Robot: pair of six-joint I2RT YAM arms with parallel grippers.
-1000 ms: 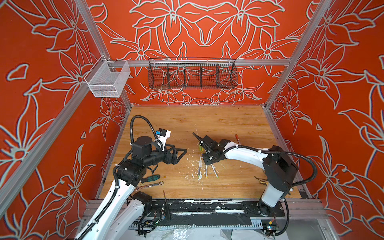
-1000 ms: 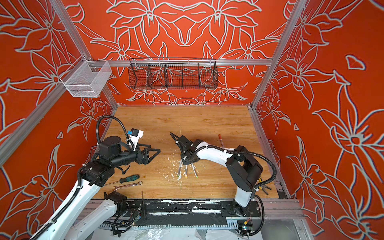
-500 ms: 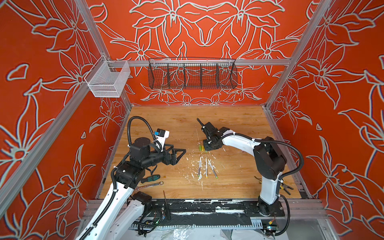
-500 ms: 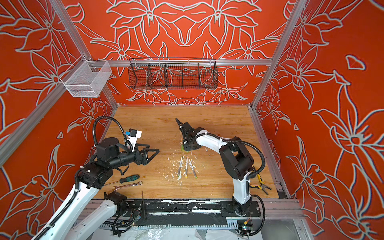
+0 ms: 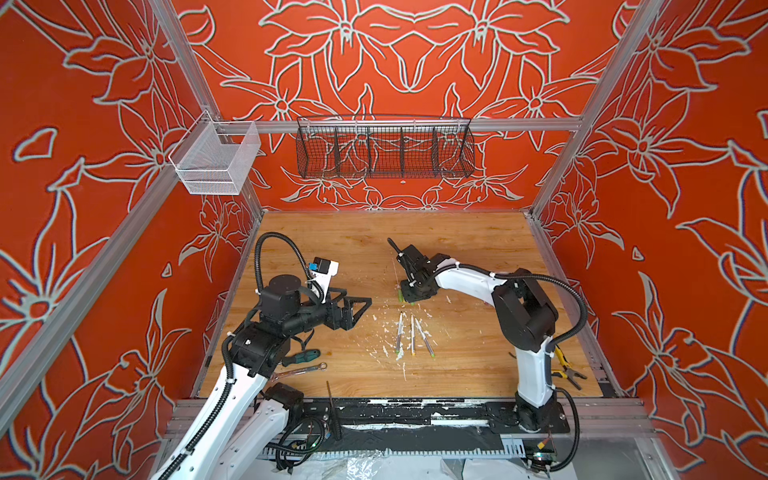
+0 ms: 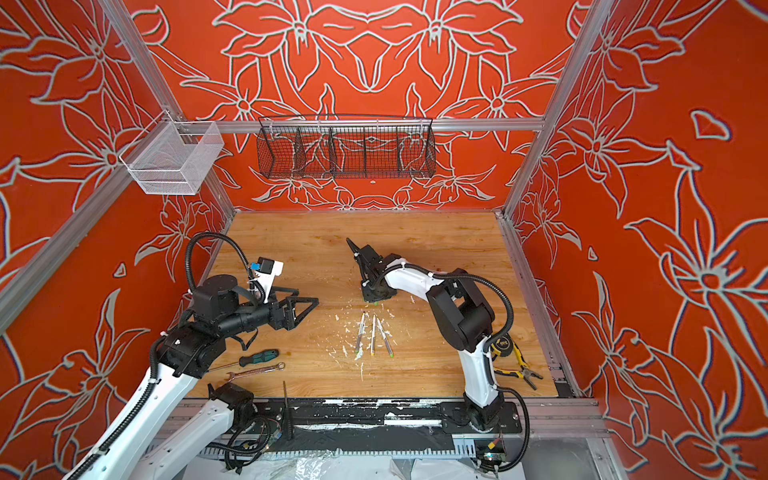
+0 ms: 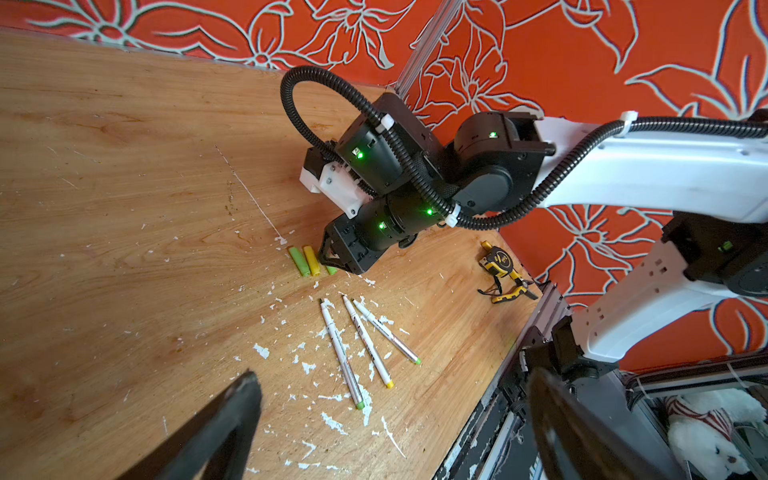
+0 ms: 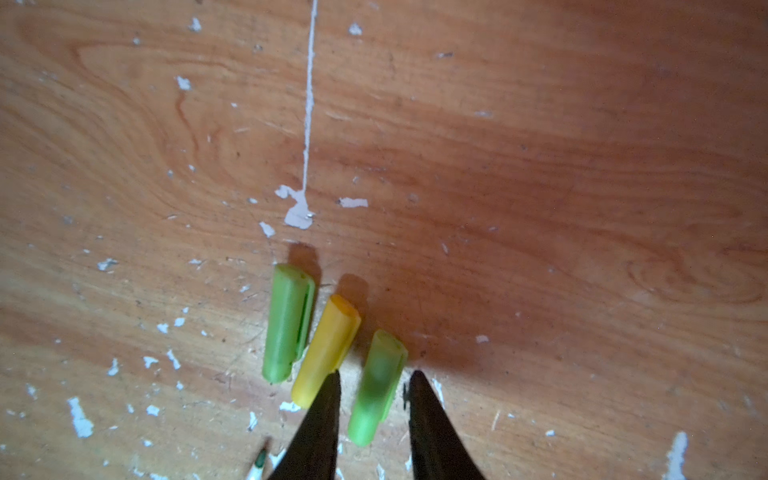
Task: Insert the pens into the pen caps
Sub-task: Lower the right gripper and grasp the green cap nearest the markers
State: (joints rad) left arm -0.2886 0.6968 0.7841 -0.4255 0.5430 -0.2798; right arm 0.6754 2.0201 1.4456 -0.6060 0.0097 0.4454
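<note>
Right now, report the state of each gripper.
Left gripper: open, holding nothing.
Right gripper: open, fingers either side of a green pen cap, not gripping it.

Pen caps: green, yellow, green. Walls: red, white floral outlines.

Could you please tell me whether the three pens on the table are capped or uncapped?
Uncapped: the three pens show bare tips, while three caps lie loose at the right tool.

Top views: high, looking down on whole surface.
Left wrist: oblique, mid-distance.
Right wrist: close, straight down.
Shared by wrists: pen caps.
</note>
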